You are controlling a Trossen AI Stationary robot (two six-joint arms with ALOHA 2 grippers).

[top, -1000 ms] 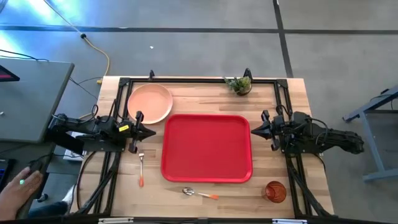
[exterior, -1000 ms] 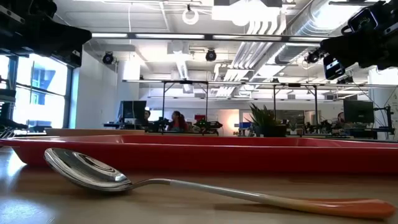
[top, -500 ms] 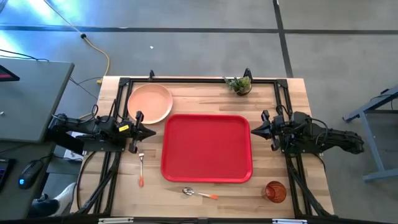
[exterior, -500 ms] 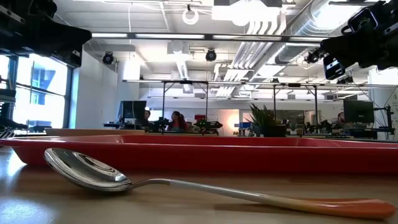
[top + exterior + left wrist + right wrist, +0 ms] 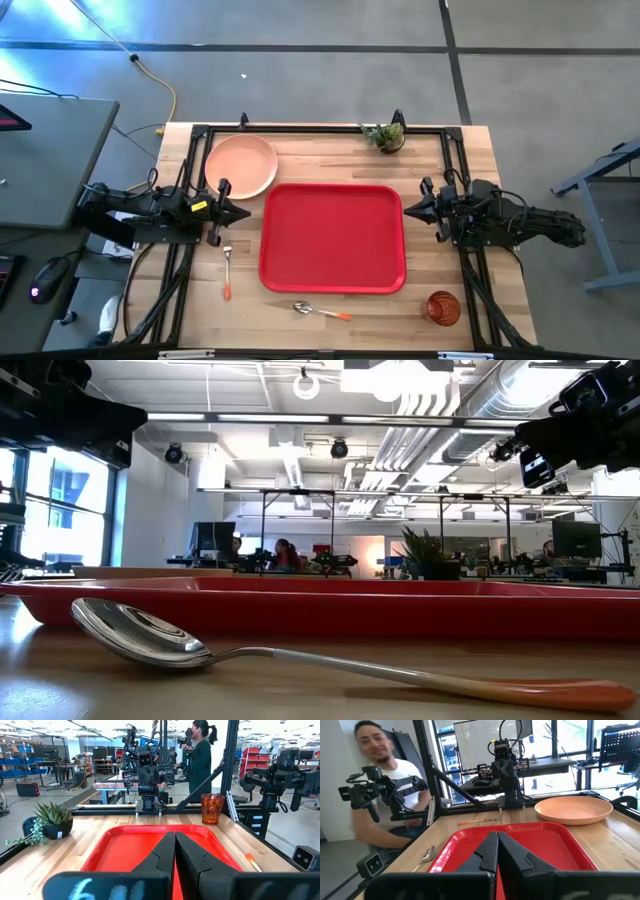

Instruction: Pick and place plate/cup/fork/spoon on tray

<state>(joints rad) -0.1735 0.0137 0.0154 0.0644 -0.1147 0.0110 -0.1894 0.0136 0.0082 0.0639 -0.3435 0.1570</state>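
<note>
The red tray (image 5: 333, 238) lies in the middle of the table. The peach-pink plate (image 5: 241, 165) lies at the far left, beyond the tray's far left corner. The fork (image 5: 227, 272) lies left of the tray, tines toward the far edge. The spoon (image 5: 320, 311) lies near the front edge, below the tray. The red-orange cup (image 5: 442, 307) stands upright at the near right. My left gripper (image 5: 246, 212) is shut and empty at the tray's left edge. My right gripper (image 5: 406, 209) is shut and empty at the tray's right edge.
A small potted green plant (image 5: 385, 135) stands at the far edge, right of centre. A black frame (image 5: 300, 128) runs along the table's far edge and sides. A person (image 5: 385, 790) sits beyond the table's near left corner.
</note>
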